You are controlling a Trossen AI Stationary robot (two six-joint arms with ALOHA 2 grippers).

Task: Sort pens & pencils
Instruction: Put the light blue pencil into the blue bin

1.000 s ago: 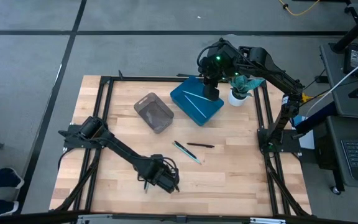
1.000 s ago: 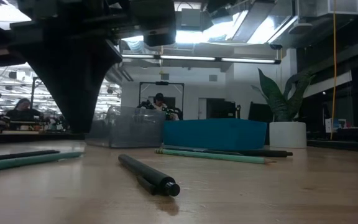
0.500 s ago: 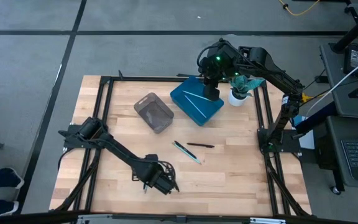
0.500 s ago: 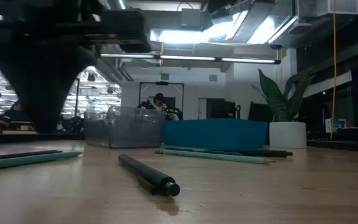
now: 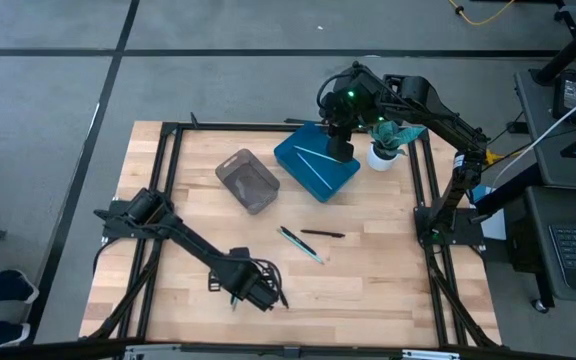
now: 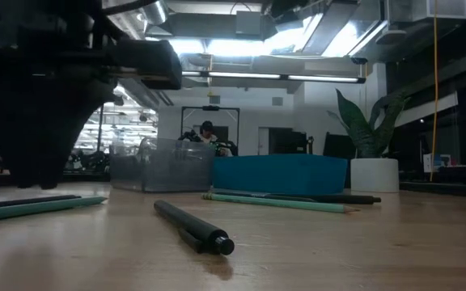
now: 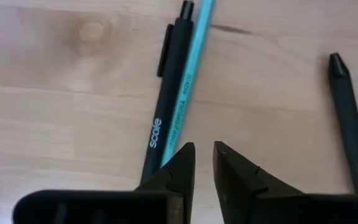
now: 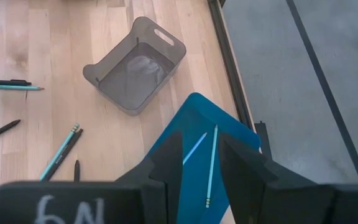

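My left gripper points down near the table's front edge, its fingers a little apart with bare wood between them. A black pen and a light-blue pencil lie side by side on the table. Their ends run under its one fingertip in the left wrist view. Another black pen lies to the other side. At mid-table a light-blue and black pair and a black pen lie flat. My right gripper hangs open above the blue bin, which holds two light-blue pencils.
A clear grey bin stands left of the blue bin, and a potted plant stands at the far right. A black frame borders the table. In the low view a black pen lies near the front.
My left gripper has shifted a little toward the table's left edge, still pointing down near the front edge. The pens and pencils on the table lie where they were.
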